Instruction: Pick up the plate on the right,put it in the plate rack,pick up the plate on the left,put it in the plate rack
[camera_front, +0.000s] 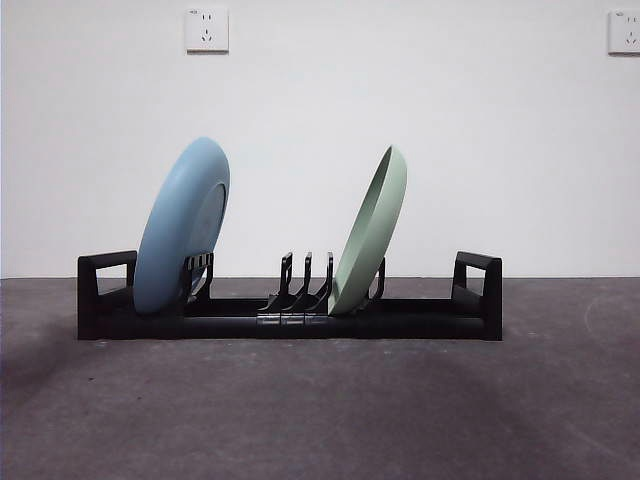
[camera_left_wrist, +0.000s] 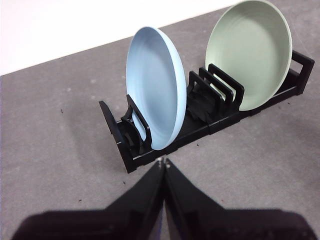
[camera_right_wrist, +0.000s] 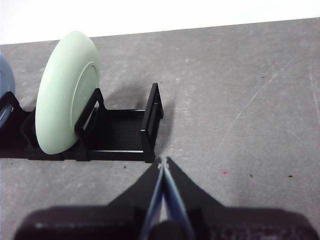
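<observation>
Front view low at table height, level and close, side-on to the long black plastic slotted plate rack (camera_front: 290, 318), left wrist view high above one rack end, right wrist view above the other, all sharing the rack

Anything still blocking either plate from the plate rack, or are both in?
Nothing visible in the way. Both are already in the plate rack: the blue plate leans in the slots near one end, the green plate nearer the other. The left gripper and right gripper are shut, clear of the rack.
</observation>
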